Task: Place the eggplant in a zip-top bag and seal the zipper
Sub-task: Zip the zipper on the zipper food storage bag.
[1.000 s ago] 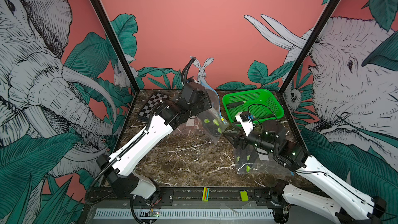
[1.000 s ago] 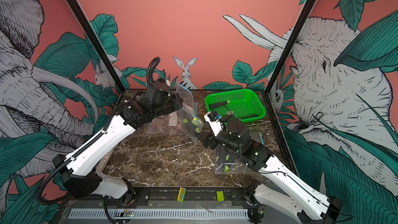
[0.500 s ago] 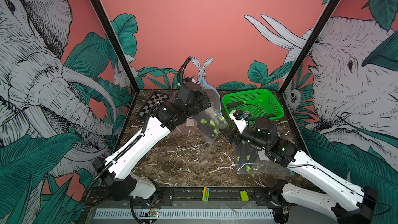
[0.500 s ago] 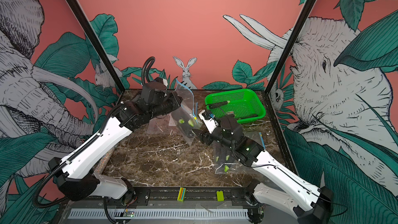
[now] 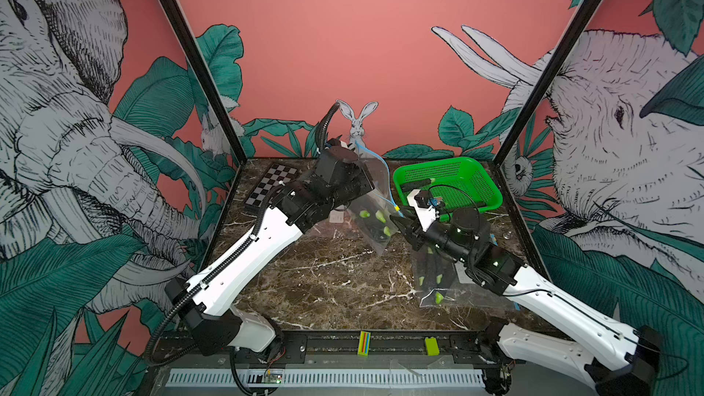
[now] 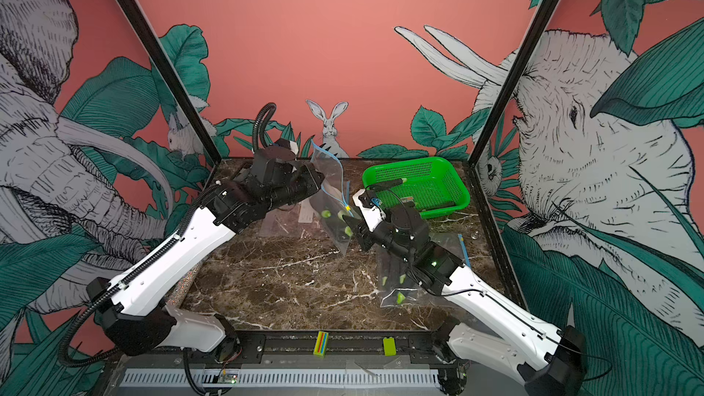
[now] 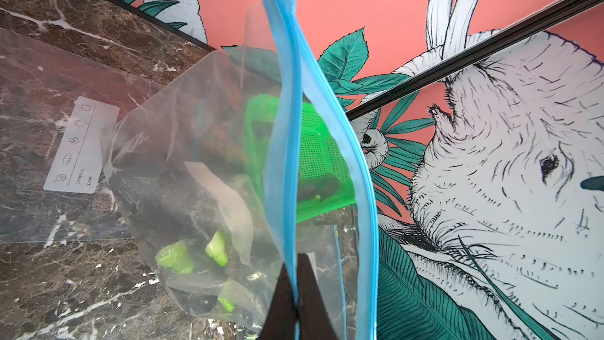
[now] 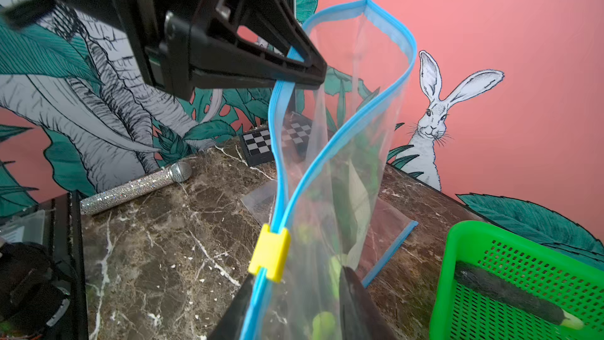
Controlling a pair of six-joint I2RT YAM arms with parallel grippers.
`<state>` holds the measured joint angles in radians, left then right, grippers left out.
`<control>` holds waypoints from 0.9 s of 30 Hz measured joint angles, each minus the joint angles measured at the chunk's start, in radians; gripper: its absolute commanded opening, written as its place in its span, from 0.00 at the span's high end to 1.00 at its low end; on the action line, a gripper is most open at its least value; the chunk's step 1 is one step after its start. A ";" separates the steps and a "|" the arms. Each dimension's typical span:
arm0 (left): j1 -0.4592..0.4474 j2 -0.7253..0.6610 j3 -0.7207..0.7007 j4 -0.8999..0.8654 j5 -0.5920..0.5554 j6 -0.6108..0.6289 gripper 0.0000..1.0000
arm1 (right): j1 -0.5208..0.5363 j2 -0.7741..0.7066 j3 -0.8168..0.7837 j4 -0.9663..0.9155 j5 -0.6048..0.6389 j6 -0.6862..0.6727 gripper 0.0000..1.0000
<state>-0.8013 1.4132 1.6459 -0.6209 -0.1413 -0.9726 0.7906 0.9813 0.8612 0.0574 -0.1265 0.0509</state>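
A clear zip-top bag [image 5: 375, 200] [image 6: 330, 200] with a blue zipper hangs above the table in both top views. Several dark eggplants [image 7: 176, 256] with green caps lie inside it. My left gripper [image 5: 370, 184] [image 7: 295, 266] is shut on one blue lip of the mouth, which gapes open. The yellow slider [image 8: 269, 253] [image 5: 396, 207] sits at the lower end of the zipper. Just below it, my right gripper [image 8: 297, 276] [image 5: 400, 220] straddles the bag. One finger [image 8: 240, 302] lies against the blue strip. A gap still shows between the jaws.
The green basket [image 5: 489, 192] at the back right holds more eggplants [image 8: 503, 292]. A second bag of eggplants [image 5: 430, 276] lies under my right arm. An empty labelled bag [image 7: 78, 145] lies flat on the marble. A checkerboard [image 5: 272, 184] and a glitter microphone [image 8: 137, 188] lie at the left.
My right gripper has come forward to the bag's slider end and its jaws have narrowed round the zipper. The left arm shifted the held bag slightly.
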 measured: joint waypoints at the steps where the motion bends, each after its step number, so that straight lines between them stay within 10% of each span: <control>1: 0.000 -0.001 -0.001 0.001 0.000 0.000 1.00 | 0.000 0.000 0.000 0.005 0.000 0.000 0.71; 20: 0.000 -0.003 -0.014 0.008 0.010 0.000 1.00 | 0.000 0.009 0.001 0.010 0.003 0.002 1.00; 27: 0.000 -0.018 -0.043 0.030 -0.002 0.013 0.69 | -0.002 0.008 0.090 -0.103 -0.048 -0.012 1.00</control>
<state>-0.8013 1.3956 1.6028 -0.5911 -0.1436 -0.9592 0.7891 0.9890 0.9512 -0.0456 -0.1749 0.0391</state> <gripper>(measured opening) 0.271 0.047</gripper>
